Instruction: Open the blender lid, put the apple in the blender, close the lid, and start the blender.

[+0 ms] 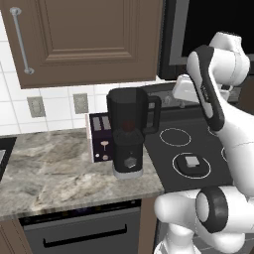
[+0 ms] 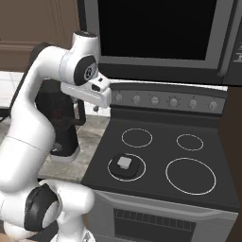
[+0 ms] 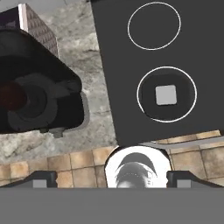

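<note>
1. Lid off, by the look of it: the blender lid (image 3: 166, 95) lies flat on the near left burner of the stove (image 1: 198, 144), dark disc with its light grey square cap facing up, well apart from the blender (image 1: 129, 131).
2. Inside the dark jar a small red shape shows, which I take to be the apple (image 3: 9, 95) already dropped in (the tinted wall blurs it, so I cannot be certain).
3. The gripper (image 3: 112, 180) hangs high above the stove's front edge with its jaws spread wide and nothing between them.
4. Handling, as a judgement: the lid looks light, rigid and thin, so its rim offers little to pinch. The raised square cap is the sensible hold, jaws set across two opposite flat sides. Smooth plastic may slip, so a centred, level pinch seems wise.
5. Reseating it probably wants care: the lid must sit square on the jar's top, and a tilted lid could jam or slide off.
6. The blender stands upright on a mottled grey stone counter (image 1: 54, 168), near its right end, just in front of a toaster (image 1: 99, 136).
7. Around it: tiled white backsplash with two outlets, a brown wall cabinet (image 1: 84, 39) above, stove knobs along the back panel, and tan floor tiles below.
</note>
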